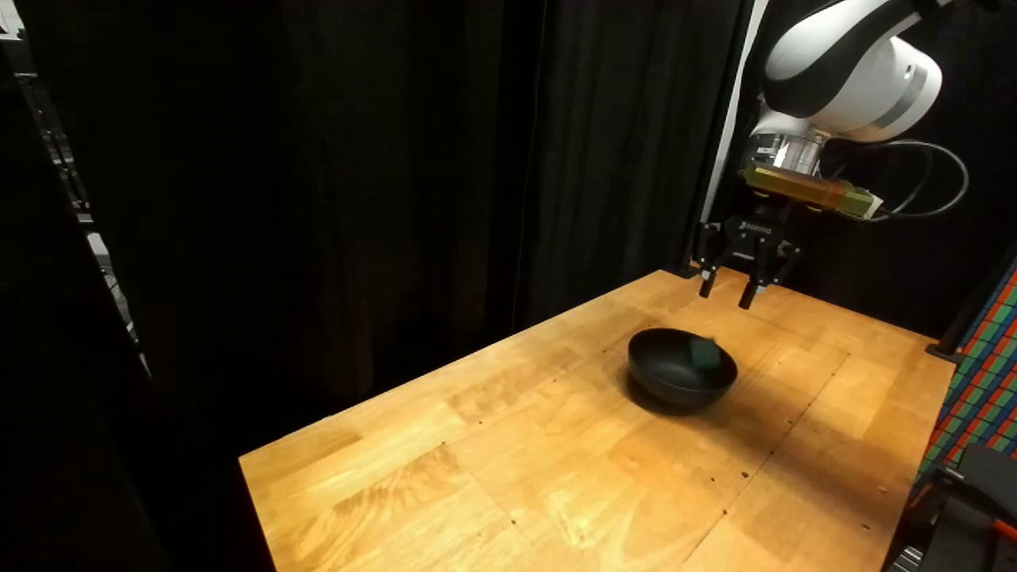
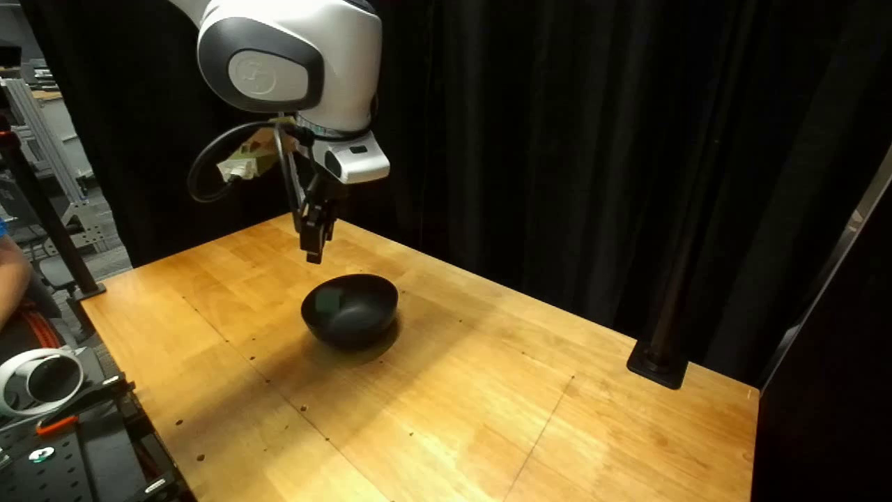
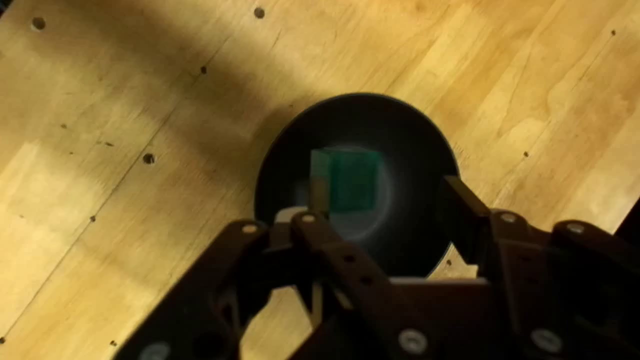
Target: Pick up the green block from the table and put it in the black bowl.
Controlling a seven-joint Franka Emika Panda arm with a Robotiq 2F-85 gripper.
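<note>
The black bowl stands on the wooden table. It also shows in an exterior view and in the wrist view. The green block appears inside the bowl's rim, also in an exterior view and in the wrist view. It is blurred, so I cannot tell whether it rests on the bowl's bottom. My gripper is open above the bowl, fingers pointing down. In the wrist view its fingers are wide apart, with the block below, nearer the left finger.
Black curtains hang behind the table. A black post with a base plate stands at the table's edge. A dark cart with a white ring-shaped object stands beside the table. Part of a person's arm shows at the far left.
</note>
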